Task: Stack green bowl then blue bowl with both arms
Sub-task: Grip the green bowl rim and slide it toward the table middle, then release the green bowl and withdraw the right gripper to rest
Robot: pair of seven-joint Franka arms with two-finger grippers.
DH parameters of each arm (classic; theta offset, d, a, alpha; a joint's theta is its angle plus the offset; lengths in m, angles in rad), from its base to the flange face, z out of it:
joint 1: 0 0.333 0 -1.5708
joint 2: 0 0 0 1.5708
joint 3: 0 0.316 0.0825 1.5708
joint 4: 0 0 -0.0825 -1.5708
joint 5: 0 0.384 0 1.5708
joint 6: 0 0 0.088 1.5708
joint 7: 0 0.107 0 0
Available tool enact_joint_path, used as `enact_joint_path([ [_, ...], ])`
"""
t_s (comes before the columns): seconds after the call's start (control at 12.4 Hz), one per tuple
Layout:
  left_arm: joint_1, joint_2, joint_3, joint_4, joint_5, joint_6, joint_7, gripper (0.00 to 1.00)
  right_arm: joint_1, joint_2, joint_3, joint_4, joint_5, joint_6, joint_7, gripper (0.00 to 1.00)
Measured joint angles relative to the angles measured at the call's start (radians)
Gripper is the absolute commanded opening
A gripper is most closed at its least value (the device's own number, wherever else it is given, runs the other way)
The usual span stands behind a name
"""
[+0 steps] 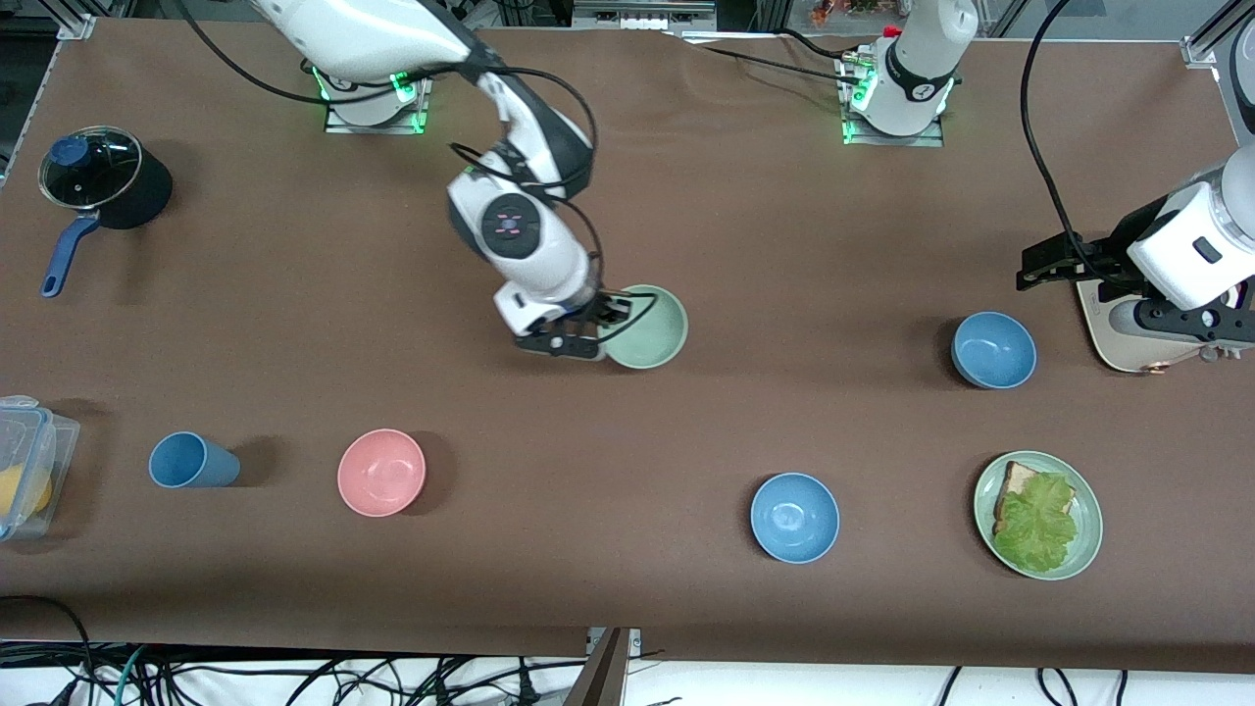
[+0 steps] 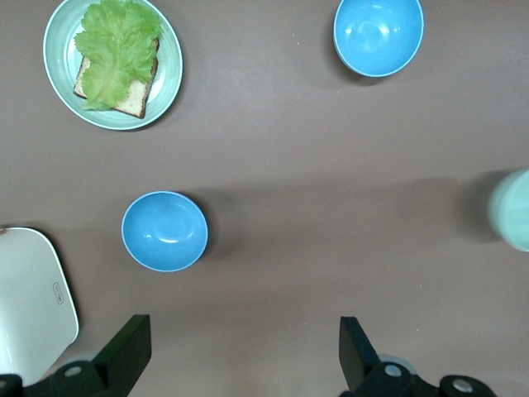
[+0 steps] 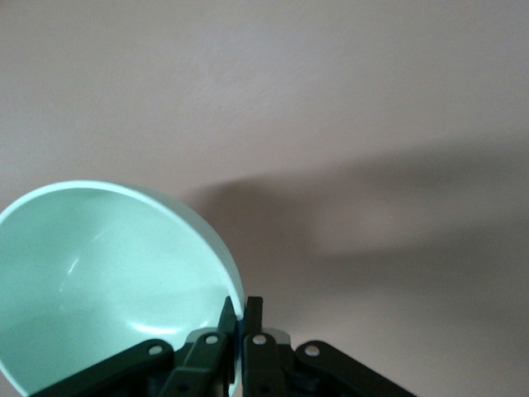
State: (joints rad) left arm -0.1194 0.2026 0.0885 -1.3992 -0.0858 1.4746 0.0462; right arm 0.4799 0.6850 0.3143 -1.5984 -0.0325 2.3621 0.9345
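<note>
right end effector [image 1: 588, 333] pinching green bowl [image 1: 649, 328] rim | left end effector [image 2: 244, 351] spread, waiting above table

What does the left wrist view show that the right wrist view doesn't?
Only the left wrist view: two blue bowls and, the green plate carrying bread and lettuce, a white scale, and the open left gripper hovering over bare table. Only the right wrist view: the right gripper shut on the green bowl's rim. Both share the green bowl, at the left wrist view's edge, and the brown table.
</note>
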Motion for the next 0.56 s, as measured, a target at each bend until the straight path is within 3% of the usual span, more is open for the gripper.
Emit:
enact_joint_path([
  [0.08,0.0,0.0,0.0,0.0,0.0,0.0,0.0,1.0,0.034,0.036,-0.017,0.009,-0.033,0.02,0.034,0.0],
  [0.16,0.0,0.0,0.0,0.0,0.0,0.0,0.0,1.0,0.059,0.061,-0.034,0.015,-0.05,0.027,0.05,0.14],
  [0.24,0.0,0.0,0.0,0.0,0.0,0.0,0.0,1.0,0.072,0.074,-0.05,0.018,-0.054,0.03,0.052,0.7],
  [0.32,0.0,0.0,0.0,0.0,0.0,0.0,0.0,1.0,0.074,0.074,-0.057,0.021,-0.055,0.03,0.052,1.0],
  [0.56,0.0,0.003,0.002,0.0,0.0,0.0,0.0,1.0,0.073,0.07,-0.076,0.045,-0.058,0.027,0.05,1.0],
])
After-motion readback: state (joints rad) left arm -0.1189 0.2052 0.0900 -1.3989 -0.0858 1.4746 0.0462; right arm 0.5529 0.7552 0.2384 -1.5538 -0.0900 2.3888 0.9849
